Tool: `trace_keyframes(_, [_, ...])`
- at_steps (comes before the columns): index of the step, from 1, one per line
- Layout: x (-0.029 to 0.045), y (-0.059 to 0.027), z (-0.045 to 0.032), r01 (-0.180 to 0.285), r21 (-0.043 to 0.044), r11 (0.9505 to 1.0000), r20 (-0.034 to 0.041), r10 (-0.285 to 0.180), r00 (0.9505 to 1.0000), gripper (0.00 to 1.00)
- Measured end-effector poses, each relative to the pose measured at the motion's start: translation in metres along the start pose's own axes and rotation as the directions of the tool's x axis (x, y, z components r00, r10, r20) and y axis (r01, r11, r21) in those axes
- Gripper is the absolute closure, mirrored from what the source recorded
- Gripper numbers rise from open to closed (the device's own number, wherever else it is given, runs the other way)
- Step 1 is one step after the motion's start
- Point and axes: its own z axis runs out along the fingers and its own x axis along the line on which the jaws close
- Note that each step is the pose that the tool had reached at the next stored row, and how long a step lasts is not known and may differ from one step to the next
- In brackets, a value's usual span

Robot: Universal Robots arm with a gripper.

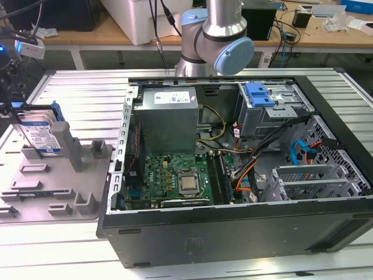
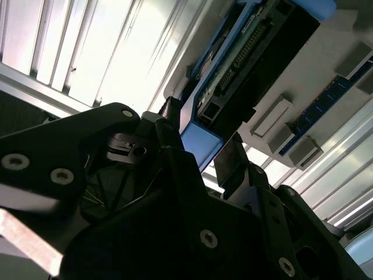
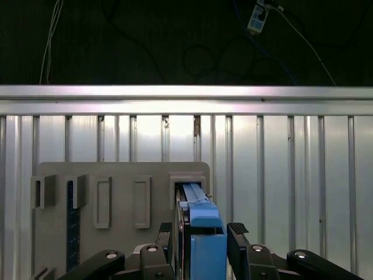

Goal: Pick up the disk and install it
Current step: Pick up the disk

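The disk (image 1: 41,131), a silver hard drive with a white and blue label in a blue carrier, stands on edge in a slot of the grey fixture (image 1: 58,181) at the exterior view's left. My gripper (image 1: 11,108) is at its upper end. In both wrist views the blue carrier end (image 3: 205,233) sits between the two black fingers (image 3: 238,233), which do not yet press against its sides. The gripper (image 3: 201,230) (image 2: 201,140) is part open around the disk (image 2: 233,64), whose lower part still sits in the slot.
An open computer case (image 1: 233,175) lies to the exterior view's right of the fixture, with a motherboard, a power supply (image 1: 169,116), cables and a drive bay (image 1: 274,108) topped by a blue tab (image 1: 259,93). The ribbed metal table (image 3: 291,175) runs under everything. The arm's base (image 1: 215,35) stands behind the case.
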Motion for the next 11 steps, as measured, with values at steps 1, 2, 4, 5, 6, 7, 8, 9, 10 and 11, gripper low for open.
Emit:
trace_keyframes(1, [0.0000,0.0000,0.0002,0.000,0.0001,1.0000,0.0000,0.000,1.0000,0.50])
trace_keyframes(2, [0.0000,0.0000,0.0005,0.001,0.0003,1.0000,0.0001,-0.001,1.0000,0.50])
trace_keyframes(4, [0.0000,-0.0001,0.0011,0.001,0.0005,1.0000,0.0002,-0.001,1.0000,0.50])
trace_keyframes(5, [0.0000,-0.0001,0.0015,0.001,0.0004,1.0000,0.0001,-0.001,1.0000,0.50])
trace_keyframes(6, [0.0000,-0.0001,0.0019,0.002,0.0003,1.0000,0.0001,-0.002,1.0000,0.50])
trace_keyframes(7, [0.0000,-0.0001,0.0024,0.002,0.0003,1.0000,0.0001,-0.002,1.0000,0.50])
trace_keyframes(8, [0.0001,-0.0001,0.0027,0.003,0.0002,1.0000,0.0000,-0.003,1.0000,0.50])
trace_keyframes(9, [0.0001,-0.0002,0.0030,0.003,0.0002,1.0000,0.0000,-0.003,1.0000,0.50])
trace_keyframes(10, [0.0001,-0.0002,0.0035,0.003,0.0002,1.0000,0.0000,-0.003,1.0000,0.50])
trace_keyframes(11, [0.0001,-0.0002,0.0040,0.003,0.0003,1.0000,0.0000,-0.003,1.0000,0.50])
